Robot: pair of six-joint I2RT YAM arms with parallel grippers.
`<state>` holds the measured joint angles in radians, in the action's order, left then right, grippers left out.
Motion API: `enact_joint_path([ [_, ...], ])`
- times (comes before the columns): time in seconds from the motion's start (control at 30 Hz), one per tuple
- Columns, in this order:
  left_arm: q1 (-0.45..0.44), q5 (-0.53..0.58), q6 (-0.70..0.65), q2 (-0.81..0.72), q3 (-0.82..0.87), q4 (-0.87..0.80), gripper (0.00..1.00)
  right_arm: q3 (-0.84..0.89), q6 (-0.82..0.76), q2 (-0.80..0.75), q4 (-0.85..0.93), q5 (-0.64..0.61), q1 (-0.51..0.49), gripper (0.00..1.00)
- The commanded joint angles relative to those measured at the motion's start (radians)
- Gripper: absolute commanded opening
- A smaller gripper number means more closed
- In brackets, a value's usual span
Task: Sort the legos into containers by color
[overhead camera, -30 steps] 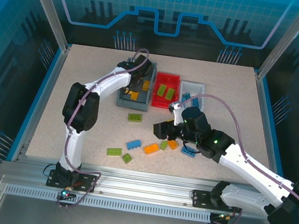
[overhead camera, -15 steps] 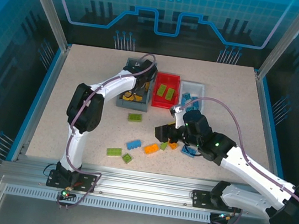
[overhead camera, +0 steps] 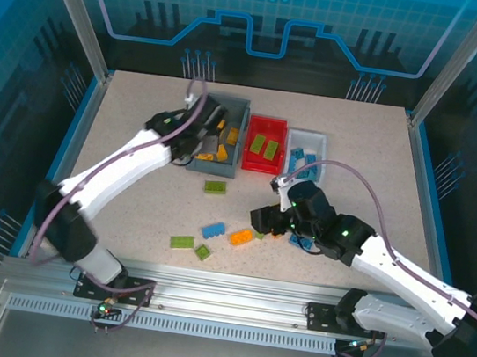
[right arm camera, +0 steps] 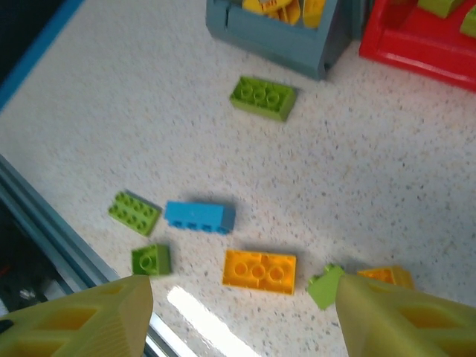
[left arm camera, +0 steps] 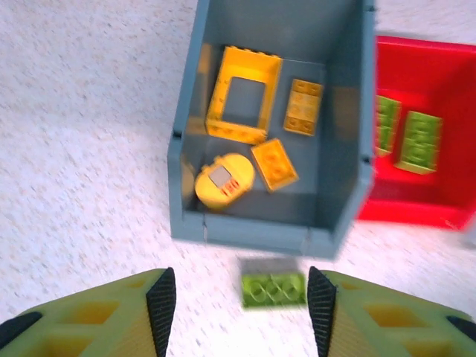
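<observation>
Your left pincer (left arm camera: 242, 316) has just drawn back from over the large gray plastic bin (left arm camera: 262, 230). Its fingers have spread and carry nothing, so the last orange drop looks finished. The gray bin sits just ahead of it and holds four yellow-orange pieces. Between its fingertips, just short of the bin wall, lies a lime green studded brick (left arm camera: 273, 290), a fair next pick. Ahead and to its right, the small red plastic bin (left arm camera: 416, 210) holds two green bricks.

Your right pincer (right arm camera: 242, 305) has slid a little nearer over the loose bricks, fingers spread and empty. Beneath it you have two orange bricks, one (right arm camera: 259, 269) just ahead of the gap. There are also four green ones and one blue brick (right arm camera: 198, 216) off to its left. Beyond it, the white plastic bin (overhead camera: 308, 135) holds blue bricks, at least two.
</observation>
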<state>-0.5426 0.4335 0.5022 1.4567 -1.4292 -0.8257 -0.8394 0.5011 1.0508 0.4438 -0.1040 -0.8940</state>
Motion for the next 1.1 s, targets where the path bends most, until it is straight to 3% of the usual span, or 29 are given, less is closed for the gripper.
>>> enact_joint_path([
  [0.0,-0.006,-0.201,0.136,-0.163,0.162,0.008,0.55,-0.077,-0.044,0.085,0.107,-0.112,-0.099,0.68],
  [0.1,-0.008,-0.284,0.178,-0.338,0.294,0.027,0.57,-0.151,-0.100,0.229,0.151,-0.167,-0.218,0.70],
  [0.2,-0.008,-0.327,0.192,-0.476,0.375,0.022,0.58,-0.200,-0.263,0.352,0.155,-0.227,-0.296,0.77],
  [0.37,-0.009,-0.405,0.227,-0.636,0.465,0.035,0.61,-0.245,-0.527,0.509,0.097,-0.152,-0.248,0.82],
  [0.43,-0.008,-0.434,0.255,-0.685,0.494,0.053,0.61,-0.285,-0.580,0.587,0.086,-0.175,-0.224,0.82],
  [0.8,-0.009,-0.449,0.310,-0.751,0.522,0.043,0.61,-0.461,-0.698,0.878,0.069,-0.133,-0.180,0.83],
  [0.93,-0.008,-0.452,0.313,-0.748,0.519,0.043,0.61,-0.518,-0.696,0.938,0.083,-0.085,-0.169,0.76],
  [1.07,-0.008,-0.446,0.311,-0.748,0.521,0.042,0.61,-0.550,-0.671,0.983,0.091,-0.055,-0.158,0.58],
])
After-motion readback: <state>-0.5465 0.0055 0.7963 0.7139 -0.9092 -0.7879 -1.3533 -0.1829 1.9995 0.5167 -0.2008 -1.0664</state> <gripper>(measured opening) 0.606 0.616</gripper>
